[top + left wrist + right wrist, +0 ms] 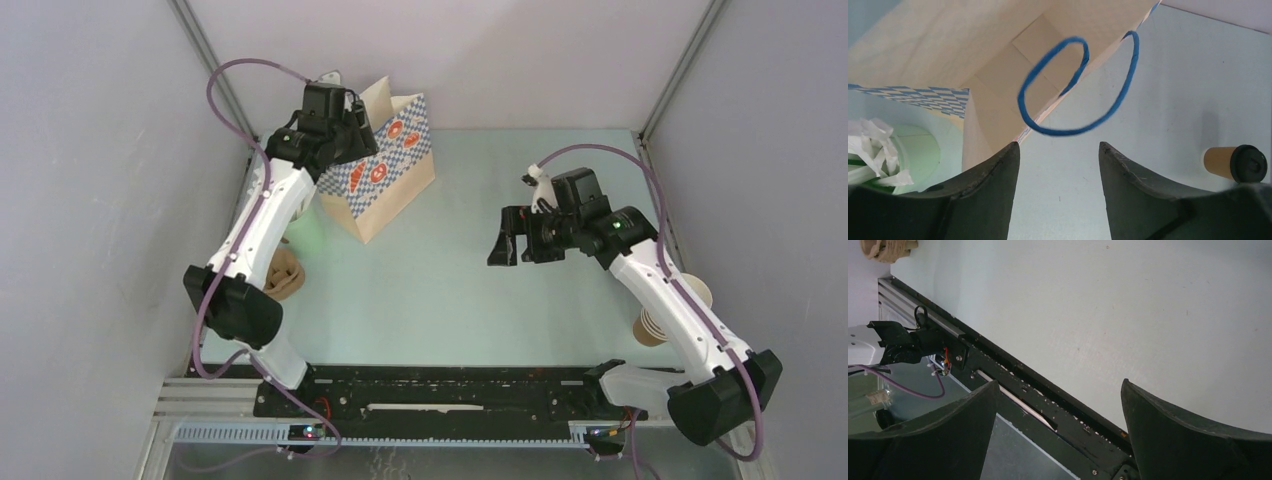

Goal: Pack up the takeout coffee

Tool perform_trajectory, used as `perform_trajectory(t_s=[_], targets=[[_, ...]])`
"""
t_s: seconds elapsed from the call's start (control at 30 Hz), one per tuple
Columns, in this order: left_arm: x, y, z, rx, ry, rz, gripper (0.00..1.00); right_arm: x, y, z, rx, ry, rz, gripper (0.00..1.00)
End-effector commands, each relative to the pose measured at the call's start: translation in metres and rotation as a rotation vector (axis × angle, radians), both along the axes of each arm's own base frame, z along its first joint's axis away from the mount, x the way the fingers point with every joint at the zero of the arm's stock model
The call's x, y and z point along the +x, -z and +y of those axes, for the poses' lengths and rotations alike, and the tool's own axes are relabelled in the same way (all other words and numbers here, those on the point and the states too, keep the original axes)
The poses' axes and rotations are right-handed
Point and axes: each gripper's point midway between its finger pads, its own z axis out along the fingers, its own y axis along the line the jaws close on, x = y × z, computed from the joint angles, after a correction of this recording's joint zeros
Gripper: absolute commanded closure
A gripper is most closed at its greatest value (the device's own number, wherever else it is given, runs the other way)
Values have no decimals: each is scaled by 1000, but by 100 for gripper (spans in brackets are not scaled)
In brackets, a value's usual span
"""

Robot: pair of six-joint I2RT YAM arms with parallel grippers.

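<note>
Left gripper gapes above bag; takeout coffee nearby, seemingly upright.

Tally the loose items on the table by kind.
Blue-and-white checkered paper bag: 1
Tan paper cup with black plastic lid: 1
Pale green cup of white sticks: 1
Stack of lidless tan paper cups: 1
Brown ridged cardboard item: 1
Total: 5

Top camera high behind arm bases, looking down, left wrist close over checkered bag, shared with top view, right wrist low, facing front rail
</note>
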Motion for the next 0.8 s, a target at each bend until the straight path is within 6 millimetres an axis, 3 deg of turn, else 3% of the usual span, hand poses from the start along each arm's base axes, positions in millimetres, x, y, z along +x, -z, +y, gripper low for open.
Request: perform_trajectory(t_s=[0.0,0.17,0.27,0.37,0.47,0.57,0.63,0.77], targets=[[0,-45,12,-4,-43,-104,35,-7,0,-10,31,0,-8,0],[-43,-59,39,46,-94,-129,8,-8,2,-15,45,12,-3,0],[-87,-55,68,91,-167,-120,5,-7,0,-16,48,9,-16,0],[-139,-37,107,144,-296,-81,5,-8,-1,-14,61,0,-12,0],[-190,7,147,149,-461,22,3,-10,-1,-11,78,-14,-6,0],[-224,58,175,97,-596,136,1,-14,-2,-10,89,-26,-10,0],[-232,85,187,65,-646,179,0,-17,-3,-8,93,-37,-15,0],[-228,139,202,29,-680,334,3,-23,-2,-2,99,-70,-17,0]])
